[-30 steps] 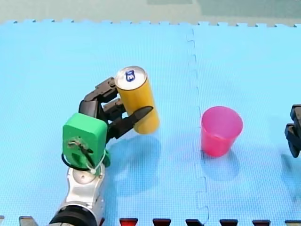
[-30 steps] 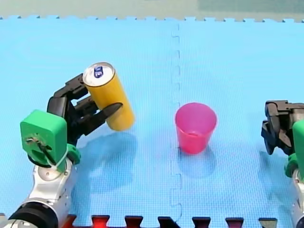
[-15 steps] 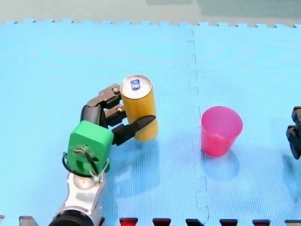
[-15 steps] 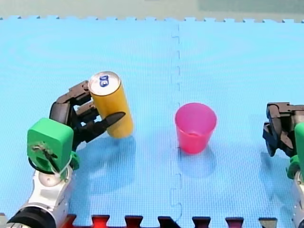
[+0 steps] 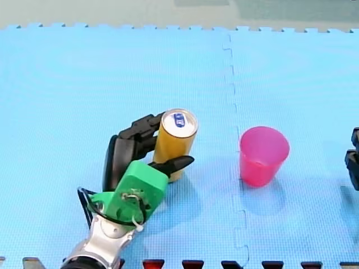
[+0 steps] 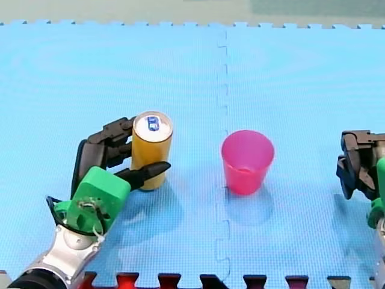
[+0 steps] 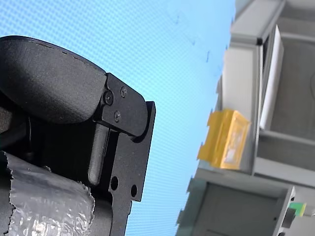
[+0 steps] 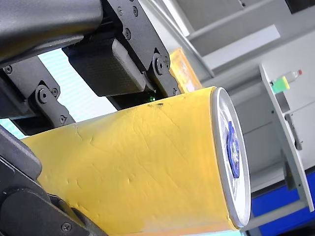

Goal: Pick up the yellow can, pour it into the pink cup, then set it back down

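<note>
1. We see a blue foam mat (image 5: 280, 84) across the whole work surface, with a jigsaw seam (image 6: 225, 90) running away from us just left of the cup.
2. The left hand (image 6: 102, 156) comes in from the lower left, with a green block (image 6: 96, 198) at its wrist. It is closed around the yellow can: two fingers (image 6: 117, 129) wrap the far side and the thumb (image 6: 147, 173) presses across the near side.
3. The yellow can (image 6: 150, 150) stands about upright in that grip, silver top up, left of the seam. Its base is at the mat, but we cannot tell whether it touches. In the second wrist view, the same can lies between the black finger links.
4. The pink cup (image 6: 247, 161) stands upright on the mat, mouth up, right of the can and apart from it, just right of the seam.
5. The right hand (image 6: 360, 170) sits at the right edge, well apart from the cup, and holds nothing. We cannot tell its state.
</note>
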### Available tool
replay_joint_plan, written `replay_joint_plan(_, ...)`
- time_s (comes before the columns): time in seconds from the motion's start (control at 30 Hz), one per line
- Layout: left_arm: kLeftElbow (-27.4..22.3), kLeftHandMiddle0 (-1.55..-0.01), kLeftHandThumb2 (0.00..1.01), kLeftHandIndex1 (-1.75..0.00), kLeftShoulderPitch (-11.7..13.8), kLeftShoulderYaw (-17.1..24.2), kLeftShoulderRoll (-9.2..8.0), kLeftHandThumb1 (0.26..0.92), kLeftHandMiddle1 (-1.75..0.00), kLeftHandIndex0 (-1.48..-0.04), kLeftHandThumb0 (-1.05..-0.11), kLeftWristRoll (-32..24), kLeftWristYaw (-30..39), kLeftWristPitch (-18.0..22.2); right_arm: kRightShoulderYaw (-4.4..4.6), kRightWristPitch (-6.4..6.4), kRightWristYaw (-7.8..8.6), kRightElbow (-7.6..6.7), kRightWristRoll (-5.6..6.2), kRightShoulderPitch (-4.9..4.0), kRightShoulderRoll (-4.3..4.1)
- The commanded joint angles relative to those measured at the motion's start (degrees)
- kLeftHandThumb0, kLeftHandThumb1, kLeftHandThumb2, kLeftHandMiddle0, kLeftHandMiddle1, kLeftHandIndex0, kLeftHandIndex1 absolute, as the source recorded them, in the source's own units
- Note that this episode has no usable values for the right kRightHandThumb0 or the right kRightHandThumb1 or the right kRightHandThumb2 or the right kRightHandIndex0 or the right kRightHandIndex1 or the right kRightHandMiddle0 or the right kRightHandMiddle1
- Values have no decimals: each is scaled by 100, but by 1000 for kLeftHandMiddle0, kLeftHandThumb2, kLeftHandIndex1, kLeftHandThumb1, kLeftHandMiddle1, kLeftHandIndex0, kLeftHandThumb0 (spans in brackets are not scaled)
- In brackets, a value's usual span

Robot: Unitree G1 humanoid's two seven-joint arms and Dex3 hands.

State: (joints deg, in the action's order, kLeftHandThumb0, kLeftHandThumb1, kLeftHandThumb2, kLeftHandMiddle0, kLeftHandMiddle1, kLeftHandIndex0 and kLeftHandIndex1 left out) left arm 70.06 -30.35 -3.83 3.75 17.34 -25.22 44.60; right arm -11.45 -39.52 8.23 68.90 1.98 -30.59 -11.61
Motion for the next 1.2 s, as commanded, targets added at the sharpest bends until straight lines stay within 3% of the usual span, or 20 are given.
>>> replay_joint_plan(0.0,39,-1267,4,0,-34,-61,-35,818,-4,-1186,-371,51,-73,-59,-14,-11,0,-14,25,-8,-36)
replay_joint_plan(0.7,134,-1296,1,0,-95,69,55,833,-13,-1184,-394,-348,131,-213,-11,-13,-9,6,12,-15,-100)
replay_joint_plan(1.17,222,-1317,0,-1,-12,167,-140,833,-18,-1187,-391,-404,241,-19,-12,10,-12,11,11,-31,-131)
